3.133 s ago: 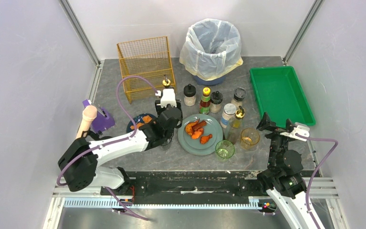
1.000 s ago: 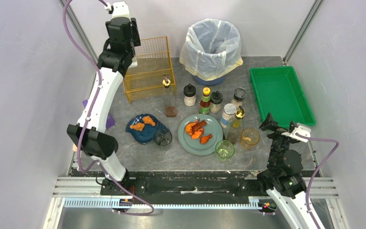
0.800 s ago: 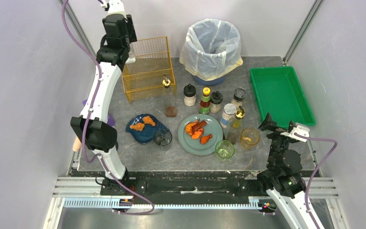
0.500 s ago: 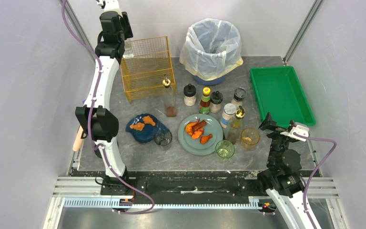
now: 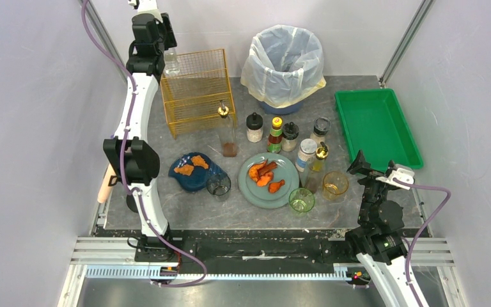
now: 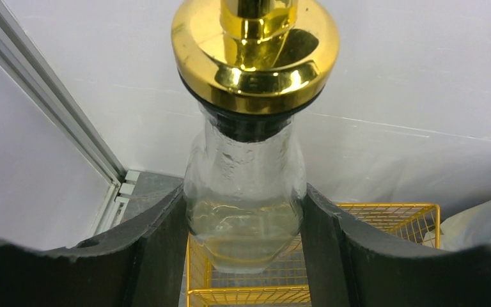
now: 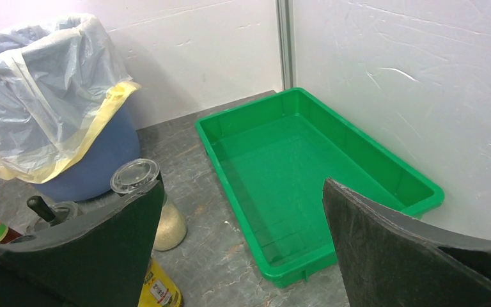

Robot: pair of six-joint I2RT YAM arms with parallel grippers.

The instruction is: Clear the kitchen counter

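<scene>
One slab, your kitchen counter, lies under everything in the top view: rigid, nothing to grasp; left gripper hangs high by the wire basket. Left wrist: jaws clamp a glass bottle below its neck, slick, fragile, so grip firmly. Right wrist: right gripper gaping, facing the green tray.

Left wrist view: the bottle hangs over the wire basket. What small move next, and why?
Probably lower the glass bottle straight down into the yellow wire basket: the left gripper is shut on it, and the basket's open top shows just beneath its base.
</scene>
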